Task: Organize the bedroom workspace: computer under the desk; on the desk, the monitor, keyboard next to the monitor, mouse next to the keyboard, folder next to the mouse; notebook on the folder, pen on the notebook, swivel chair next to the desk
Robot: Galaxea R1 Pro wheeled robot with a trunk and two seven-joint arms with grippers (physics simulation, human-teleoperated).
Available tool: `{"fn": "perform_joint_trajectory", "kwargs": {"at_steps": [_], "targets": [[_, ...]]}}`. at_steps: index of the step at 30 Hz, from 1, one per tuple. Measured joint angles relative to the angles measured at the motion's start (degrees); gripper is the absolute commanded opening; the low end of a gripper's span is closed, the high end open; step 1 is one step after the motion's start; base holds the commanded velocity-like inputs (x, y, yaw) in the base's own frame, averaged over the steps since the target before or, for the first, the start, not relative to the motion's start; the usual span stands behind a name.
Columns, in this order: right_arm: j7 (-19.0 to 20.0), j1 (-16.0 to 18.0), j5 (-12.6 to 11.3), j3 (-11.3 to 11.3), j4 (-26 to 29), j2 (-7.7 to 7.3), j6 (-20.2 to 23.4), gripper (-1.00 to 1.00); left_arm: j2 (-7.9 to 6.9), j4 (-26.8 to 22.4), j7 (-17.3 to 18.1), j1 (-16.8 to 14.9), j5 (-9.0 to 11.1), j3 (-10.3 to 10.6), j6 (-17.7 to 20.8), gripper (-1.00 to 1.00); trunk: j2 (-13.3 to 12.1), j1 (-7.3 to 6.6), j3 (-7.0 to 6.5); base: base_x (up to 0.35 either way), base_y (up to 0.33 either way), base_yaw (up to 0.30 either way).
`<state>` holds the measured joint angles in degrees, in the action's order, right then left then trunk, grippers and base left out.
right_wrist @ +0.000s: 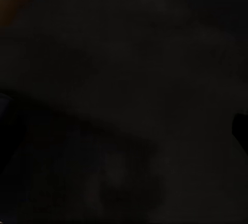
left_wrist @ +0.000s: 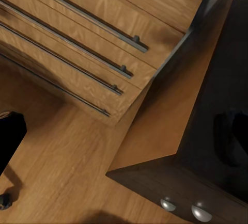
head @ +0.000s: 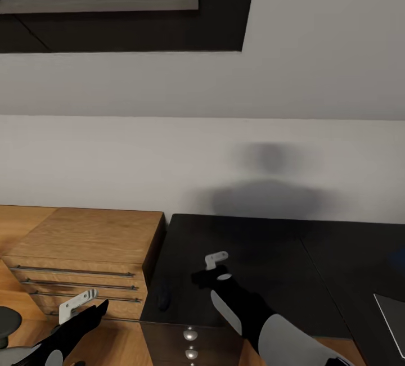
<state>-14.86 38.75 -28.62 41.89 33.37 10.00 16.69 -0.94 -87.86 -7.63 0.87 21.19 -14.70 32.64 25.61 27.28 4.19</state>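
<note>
- We find the right gripper (head: 203, 279) over the black top of the desk (head: 264, 253), its black wrist and grey forearm reaching in from the lower edge of the head view; a small white bracket stands on it.
- Whether the right gripper's jaws are wide or narrow we cannot tell: its fingers are dark against the dark desktop, and the right wrist view is almost wholly black.
- We find the left gripper (head: 100, 308) low at the left, in front of the light-wood cabinet (head: 90, 253) and above the wooden floor (head: 14, 225); its spread also cannot be judged, and nothing is seen held in it.
- A small dark oval object (head: 163, 295), possibly the mouse, lies on the desk near its left edge, apart from the right gripper.
- Round silver knobs (head: 190, 334) mark the desk's drawer front (left_wrist: 170, 188) below that edge; in the left wrist view the cabinet's long bar handles (left_wrist: 77, 43) run beside it.
- A flat grey-edged item (head: 392, 321) lies at the right edge of the desk.
- A grey rounded part (head: 8, 321), perhaps the swivel chair, shows at the lower left.
- A pale wall (head: 225, 147) rises behind.
</note>
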Motion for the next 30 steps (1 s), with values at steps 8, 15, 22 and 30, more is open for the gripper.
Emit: {"fn": "perform_joint_trajectory", "kwargs": {"at_steps": [8, 15, 22, 30], "targets": [[-0.3, 0.0, -0.2, 1.6, 0.6, 0.00, -0.2, 1.00, -0.08, 0.0, 0.0, 0.0, 0.0, -0.1, 0.2, 1.00, 0.0, 0.00, 0.00, 0.001, 0.000, 0.000], [-0.5, 0.0, -0.1, 1.9, 0.4, 0.00, -0.4, 1.00, -0.09, 0.0, 0.0, 0.0, 0.1, -0.1, 0.3, 1.00, 0.0, 0.00, 0.08, 0.000, 0.000, 0.128], [-0.5, 0.0, 0.0, 2.0, 0.3, 0.00, -0.4, 1.00, -0.09, 0.0, 0.1, 0.0, 0.4, -0.4, 0.3, 1.00, 0.0, 0.00, 0.36, 0.000, 0.000, 0.234], [-0.5, 0.0, 0.0, 2.0, 0.3, 0.00, -0.4, 1.00, -0.09, -0.1, 0.1, 0.0, 0.4, -1.0, 0.3, 1.00, 0.0, 0.00, 0.73, 0.000, 0.000, 0.242]]}}
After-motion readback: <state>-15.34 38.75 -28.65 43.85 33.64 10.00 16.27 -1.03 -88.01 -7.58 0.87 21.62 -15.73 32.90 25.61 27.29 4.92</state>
